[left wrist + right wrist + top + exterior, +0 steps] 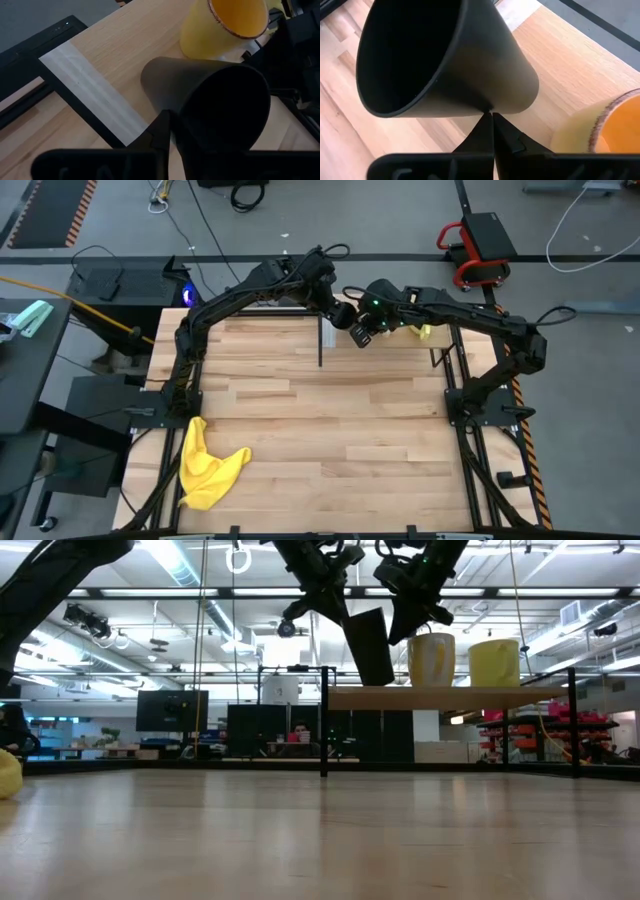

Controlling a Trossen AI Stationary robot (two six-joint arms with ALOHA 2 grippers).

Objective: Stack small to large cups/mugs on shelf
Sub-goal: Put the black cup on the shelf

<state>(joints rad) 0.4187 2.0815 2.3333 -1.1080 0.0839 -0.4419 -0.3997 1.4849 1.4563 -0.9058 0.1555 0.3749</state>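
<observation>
Two mugs, yellow-green (494, 662) and orange with white handle (431, 659), already stand on the light wooden shelf (440, 697), while the left gripper (322, 595) holds the tall black cup (368, 645) tilted just above its end, unplaced, beside the right gripper (412, 600), whose fingers look closed and empty.

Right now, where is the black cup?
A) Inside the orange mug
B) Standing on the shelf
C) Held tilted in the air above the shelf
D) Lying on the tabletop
C: in the low view the black cup hangs tilted, clear of the shelf.

Two mugs (432, 658) stood side by side on the shelf (445, 697) at the table's far right; the cup (368, 645) hung tilted just left of them, seemingly above its edge.
</observation>
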